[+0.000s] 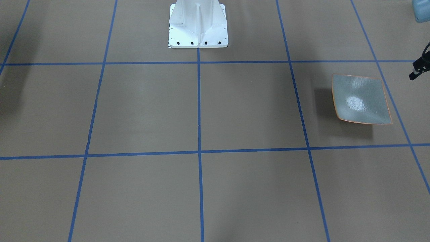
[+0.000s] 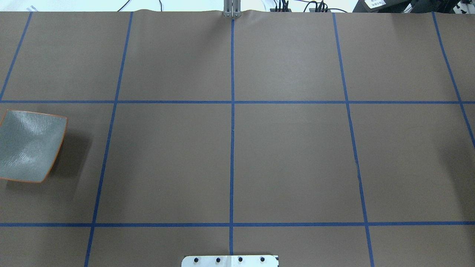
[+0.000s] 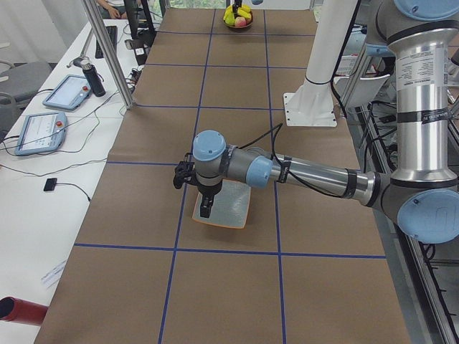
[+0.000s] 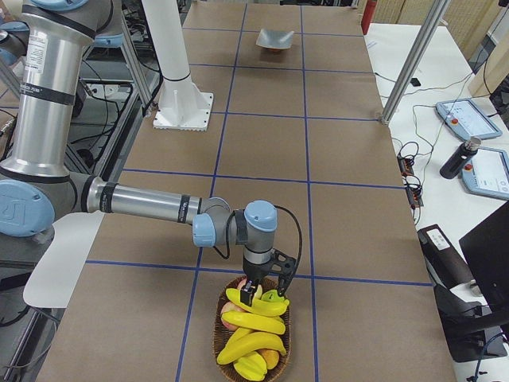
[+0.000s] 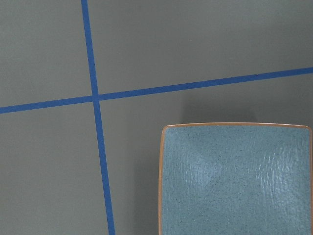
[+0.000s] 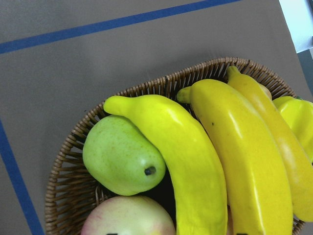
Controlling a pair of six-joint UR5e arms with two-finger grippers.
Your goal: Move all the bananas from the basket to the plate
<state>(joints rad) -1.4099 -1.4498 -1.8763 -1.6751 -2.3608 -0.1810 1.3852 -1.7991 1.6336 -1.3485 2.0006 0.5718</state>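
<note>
Right hand (image 4: pixel 262 294) above wicker basket (image 6: pixel 73 161); its grip is open. Pear (image 6: pixel 120 156) at nine o'clock could snag the banana (image 6: pixel 181 147).

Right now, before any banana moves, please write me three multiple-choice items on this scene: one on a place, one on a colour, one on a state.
1. On which side of the robot does the plate lie? A) its left B) its right C) against its base
2. What colour is the pear beside the bananas in the basket? A) red B) green C) brown
3. In what state is the plate? A) empty B) holding one banana C) upside down
Answers: 1 A, it sits at the overhead view's left edge. 2 B, the right wrist view shows green skin. 3 A, the overhead view shows a bare dish.
</note>
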